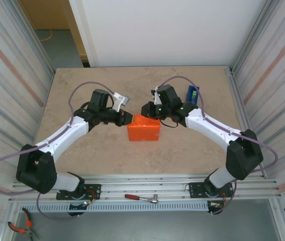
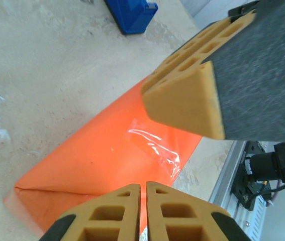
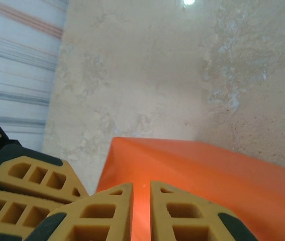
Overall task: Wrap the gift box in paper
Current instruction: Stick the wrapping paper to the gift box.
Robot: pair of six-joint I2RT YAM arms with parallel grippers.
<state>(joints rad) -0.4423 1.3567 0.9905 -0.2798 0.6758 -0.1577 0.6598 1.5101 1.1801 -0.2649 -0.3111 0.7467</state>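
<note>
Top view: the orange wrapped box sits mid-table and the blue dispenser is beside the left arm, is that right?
Not quite. The blue dispenser is beside the right arm, not the left, as the top view shows. The orange wrapped box does sit mid-table.

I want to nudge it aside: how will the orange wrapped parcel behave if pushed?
The orange paper looks thin and creased, so it would probably dent rather than resist. A shiny tape strip lies across it, so it likely stays closed. It sits flat on the table, so sliding, not rolling, seems likely.
</note>
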